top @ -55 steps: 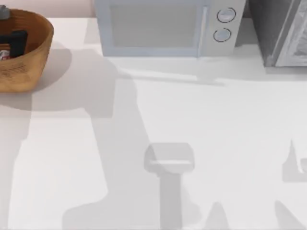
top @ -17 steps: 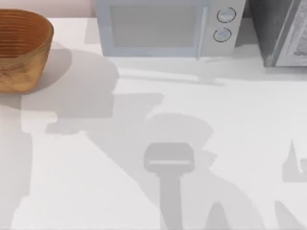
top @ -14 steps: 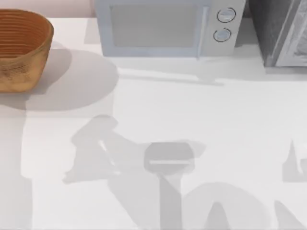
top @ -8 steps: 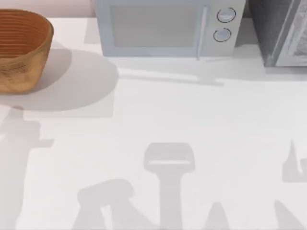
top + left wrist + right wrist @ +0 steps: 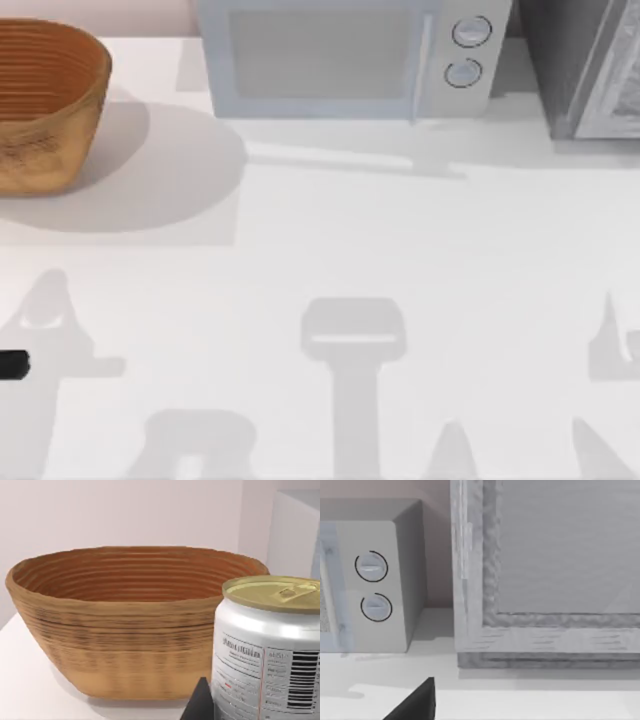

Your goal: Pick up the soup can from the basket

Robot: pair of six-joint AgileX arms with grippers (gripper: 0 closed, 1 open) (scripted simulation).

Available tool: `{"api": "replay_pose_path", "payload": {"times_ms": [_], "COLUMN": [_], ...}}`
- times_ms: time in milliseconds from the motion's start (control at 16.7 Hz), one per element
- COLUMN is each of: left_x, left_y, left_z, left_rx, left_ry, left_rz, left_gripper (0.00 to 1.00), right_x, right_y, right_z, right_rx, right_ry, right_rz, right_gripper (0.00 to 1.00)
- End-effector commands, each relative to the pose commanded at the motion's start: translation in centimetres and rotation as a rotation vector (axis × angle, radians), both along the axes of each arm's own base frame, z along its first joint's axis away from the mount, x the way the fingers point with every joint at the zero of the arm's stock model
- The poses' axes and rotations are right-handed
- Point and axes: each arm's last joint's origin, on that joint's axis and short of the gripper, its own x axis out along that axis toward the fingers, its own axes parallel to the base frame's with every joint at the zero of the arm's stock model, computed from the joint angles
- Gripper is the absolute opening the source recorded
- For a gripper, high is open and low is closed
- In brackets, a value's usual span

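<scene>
Place: rendered kitchen counter
Evidence: microwave (image 5: 345,60) with two dials, white worktop (image 5: 400,260), wicker basket (image 5: 45,105)

There was one woven wicker basket (image 5: 45,100), one soup can (image 5: 272,645), one microwave (image 5: 340,60) bearing two round dials, and one grey cabinet (image 5: 590,65), all but the can on a single white table (image 5: 400,250).
</scene>
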Motion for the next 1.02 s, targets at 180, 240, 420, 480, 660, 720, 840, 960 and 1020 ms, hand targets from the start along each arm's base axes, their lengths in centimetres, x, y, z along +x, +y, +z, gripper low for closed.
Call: {"api": "replay_pose_path", "payload": {"times_ms": [180, 240, 420, 480, 660, 720, 840, 960, 1020], "left_x": [-0.1, -0.1, 0.0, 0.0, 0.2, 0.4, 1.0, 2.1, 2.9], "left_y": [-0.1, -0.1, -0.1, -0.1, -0.2, -0.3, -0.6, -0.9, -1.1], "left_z": [-0.4, -0.4, -0.5, -0.5, 0.2, 0.6, 1.9, 3.3, 4.0], "left_rx": [-0.008, -0.008, -0.006, -0.006, -0.005, -0.004, -0.003, -0.001, -0.001], "left_ry": [-0.016, -0.016, -0.01, -0.01, -0.008, -0.007, -0.003, 0.0, 0.002], "left_rz": [-0.011, -0.011, -0.007, -0.007, -0.045, -0.07, -0.139, -0.228, -0.279], "left_gripper": [0.0, 0.0, 0.0, 0.0, 0.0, 0.0, 0.0, 0.0, 0.0], "right_x": [0.0, 0.0, 0.0, 0.0, 0.0, 0.0, 0.0, 0.0, 0.0], "right_y": [0.0, 0.0, 0.0, 0.0, 0.0, 0.0, 0.0, 0.0, 0.0], "right_z": [0.0, 0.0, 0.0, 0.0, 0.0, 0.0, 0.0, 0.0, 0.0], "right_rx": [0.0, 0.0, 0.0, 0.0, 0.0, 0.0, 0.0, 0.0, 0.0], "right_ry": [0.0, 0.0, 0.0, 0.0, 0.0, 0.0, 0.0, 0.0, 0.0], "right_rz": [0.0, 0.0, 0.0, 0.0, 0.0, 0.0, 0.0, 0.0, 0.0], "right_gripper": [1.0, 1.0, 1.0, 1.0, 1.0, 1.0, 1.0, 1.0, 1.0]}}
